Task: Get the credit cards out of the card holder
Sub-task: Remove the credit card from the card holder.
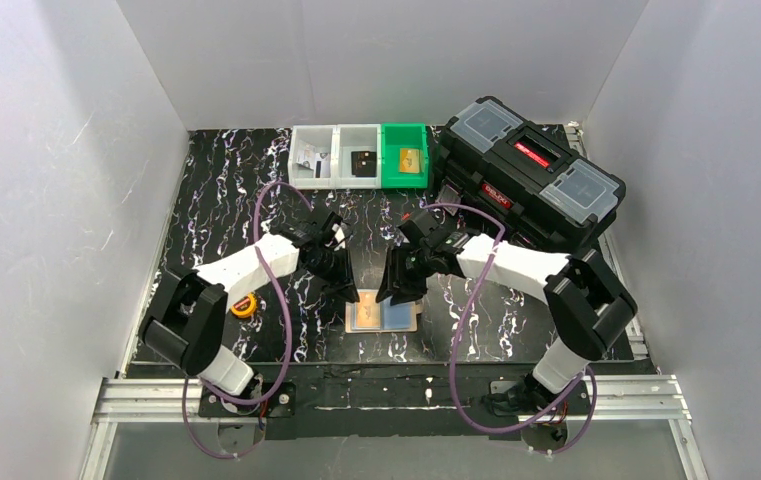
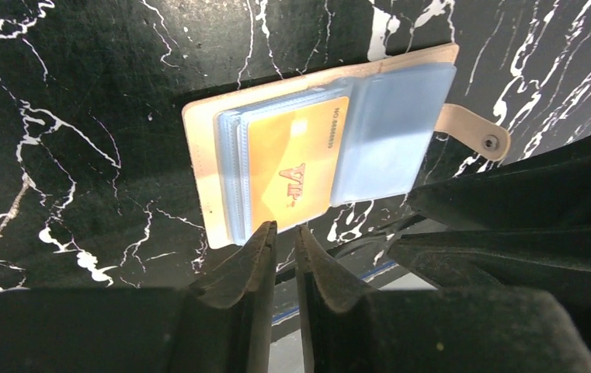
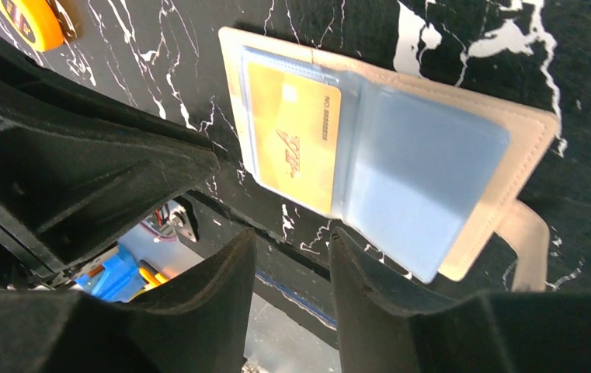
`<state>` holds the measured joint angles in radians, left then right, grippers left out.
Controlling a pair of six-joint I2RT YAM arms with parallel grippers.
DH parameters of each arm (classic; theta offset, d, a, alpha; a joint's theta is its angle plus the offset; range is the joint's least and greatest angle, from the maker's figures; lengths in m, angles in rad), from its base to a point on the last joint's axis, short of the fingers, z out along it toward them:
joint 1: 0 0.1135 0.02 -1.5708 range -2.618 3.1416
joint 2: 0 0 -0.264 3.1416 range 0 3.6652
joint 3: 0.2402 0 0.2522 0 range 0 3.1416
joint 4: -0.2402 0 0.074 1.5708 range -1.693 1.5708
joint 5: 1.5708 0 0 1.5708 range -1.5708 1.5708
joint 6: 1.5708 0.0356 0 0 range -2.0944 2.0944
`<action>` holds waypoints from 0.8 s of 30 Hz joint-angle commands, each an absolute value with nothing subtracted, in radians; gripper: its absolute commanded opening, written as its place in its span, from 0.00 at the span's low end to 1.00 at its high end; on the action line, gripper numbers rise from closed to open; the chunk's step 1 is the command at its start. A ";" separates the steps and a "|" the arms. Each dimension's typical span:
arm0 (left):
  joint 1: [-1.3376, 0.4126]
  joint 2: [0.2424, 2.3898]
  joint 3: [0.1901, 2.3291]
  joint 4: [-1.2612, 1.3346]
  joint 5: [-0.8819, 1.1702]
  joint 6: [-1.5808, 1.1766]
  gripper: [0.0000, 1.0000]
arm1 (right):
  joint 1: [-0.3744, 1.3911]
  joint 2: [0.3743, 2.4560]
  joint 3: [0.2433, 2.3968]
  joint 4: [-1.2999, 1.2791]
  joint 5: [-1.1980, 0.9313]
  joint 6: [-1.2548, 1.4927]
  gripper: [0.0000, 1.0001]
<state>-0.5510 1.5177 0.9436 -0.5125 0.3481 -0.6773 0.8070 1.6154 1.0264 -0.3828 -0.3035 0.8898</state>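
Note:
The cream-beige card holder (image 1: pixel 357 322) lies open and flat near the table's front edge, its snap tab (image 2: pixel 474 132) sticking out to one side. A tan-gold card (image 2: pixel 288 167) sits in clear sleeves on one half, and an empty pale blue sleeve (image 2: pixel 389 132) covers the other half. My left gripper (image 2: pixel 284 231) hovers at the gold card's near edge, its jaws a narrow gap apart with nothing between them. At the holder's near edge my right gripper (image 3: pixel 292 237) is open and empty, one fingertip (image 3: pixel 346 241) just by the blue sleeve (image 3: pixel 424 179). In the top view both grippers (image 1: pixel 348 292) (image 1: pixel 396 290) lean over the holder.
A large black toolbox (image 1: pixel 531 175) stands at the back right, next to a row of white and green bins (image 1: pixel 361 155). An orange tape measure (image 1: pixel 244 306) lies by the left arm. The table's front edge runs just below the holder.

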 commanded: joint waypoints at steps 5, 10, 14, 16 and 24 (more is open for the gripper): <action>-0.549 1.566 0.907 -0.506 0.356 -0.652 0.09 | 0.804 1.682 1.002 -0.261 -0.360 0.926 0.44; -0.551 1.589 0.877 -0.453 0.381 -0.669 0.06 | 0.804 1.720 0.983 -0.224 -0.381 0.932 0.43; -0.552 1.604 0.862 -0.422 0.393 -0.682 0.05 | 0.804 1.743 0.971 -0.203 -0.390 0.939 0.42; -0.555 1.609 0.856 -0.412 0.394 -0.687 0.05 | 0.804 1.749 0.963 -0.195 -0.391 0.939 0.42; -0.578 1.651 0.860 -0.420 0.361 -0.716 0.04 | 0.802 1.781 0.950 -0.164 -0.417 0.939 0.42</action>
<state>-0.5594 1.6203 0.8650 -0.3992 0.3923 -0.6987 0.8070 1.7676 0.9646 -0.2131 -0.3813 0.9337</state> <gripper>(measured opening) 0.043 0.424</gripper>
